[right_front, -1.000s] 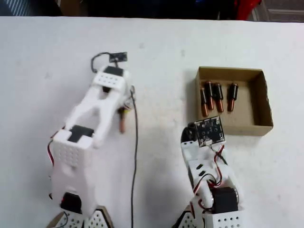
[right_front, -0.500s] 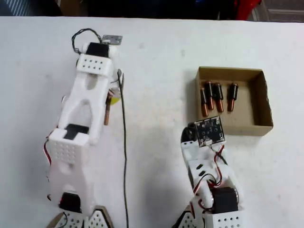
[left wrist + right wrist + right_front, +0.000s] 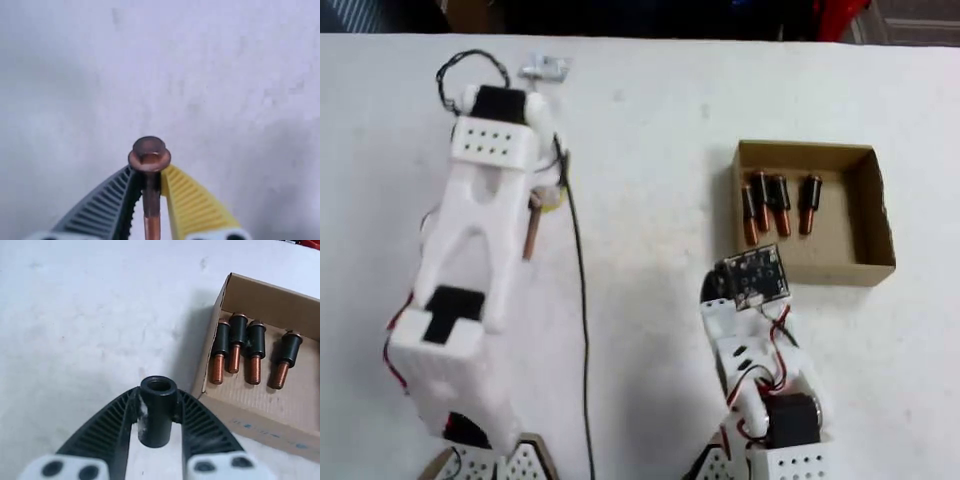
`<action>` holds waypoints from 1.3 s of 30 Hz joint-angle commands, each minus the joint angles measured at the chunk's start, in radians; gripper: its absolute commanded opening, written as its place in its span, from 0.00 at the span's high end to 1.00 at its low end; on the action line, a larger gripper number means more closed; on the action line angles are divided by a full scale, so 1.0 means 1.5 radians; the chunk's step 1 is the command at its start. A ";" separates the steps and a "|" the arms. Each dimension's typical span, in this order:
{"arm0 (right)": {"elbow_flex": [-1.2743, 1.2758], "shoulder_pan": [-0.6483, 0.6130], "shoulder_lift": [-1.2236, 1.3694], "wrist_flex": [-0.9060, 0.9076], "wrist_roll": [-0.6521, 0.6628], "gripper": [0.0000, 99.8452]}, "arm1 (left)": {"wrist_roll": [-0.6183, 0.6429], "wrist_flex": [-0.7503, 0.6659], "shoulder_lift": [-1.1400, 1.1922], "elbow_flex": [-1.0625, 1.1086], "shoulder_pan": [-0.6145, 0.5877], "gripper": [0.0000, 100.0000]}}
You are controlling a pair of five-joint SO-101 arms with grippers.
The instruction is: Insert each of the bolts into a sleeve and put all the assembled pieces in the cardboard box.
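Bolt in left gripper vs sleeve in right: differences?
The bolt is copper-coloured, the sleeve black. The bolt is a thin shank with a flanged head; the sleeve is a thicker hollow tube. Both sit clamped: bolt in the left gripper, sleeve in the right gripper.

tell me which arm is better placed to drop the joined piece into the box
Right, probably. The right jaws hold the sleeve right beside the cardboard box; the left jaws hold the bolt far across the table.
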 commanded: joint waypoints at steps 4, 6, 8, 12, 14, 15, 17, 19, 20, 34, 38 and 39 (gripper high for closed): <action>-0.005 0.001 -0.008 -0.019 0.006 0.98 | -0.068 -0.122 -0.167 0.243 -0.050 0.98; -0.005 0.001 -0.008 -0.019 0.006 0.98 | -0.068 -0.193 -0.197 0.332 -0.059 0.98; -0.005 -0.006 -0.008 -0.019 0.006 0.98 | -0.068 -0.259 -0.220 0.408 -0.061 0.98; -0.001 -0.026 -0.008 -0.018 0.010 0.98 | -0.068 -0.327 -0.234 0.488 -0.061 0.98; 0.004 -0.027 -0.008 -0.019 0.010 0.98 | -0.068 -0.354 -0.234 0.517 -0.061 0.98; 0.004 -0.027 -0.008 -0.019 0.010 0.98 | -0.066 -0.368 -0.234 0.532 -0.061 0.98; 0.004 -0.027 -0.008 -0.019 0.010 0.98 | -0.066 -0.402 -0.234 0.563 -0.061 0.98; 0.004 -0.027 -0.008 -0.019 0.010 0.98 | -0.066 -0.441 -0.234 0.597 -0.061 0.98; 0.004 -0.027 -0.008 -0.019 0.010 0.98 | -0.066 -0.461 -0.234 0.613 -0.061 0.98; 0.005 -0.026 -0.008 -0.019 0.010 0.98 | -0.066 -0.556 -0.233 0.708 -0.061 0.85; 0.005 -0.025 -0.008 -0.019 0.010 0.98 | -0.066 -0.557 -0.233 0.708 -0.060 0.86; 0.005 -0.025 -0.008 -0.019 0.010 0.98 | -0.066 -0.566 -0.233 0.711 -0.060 0.86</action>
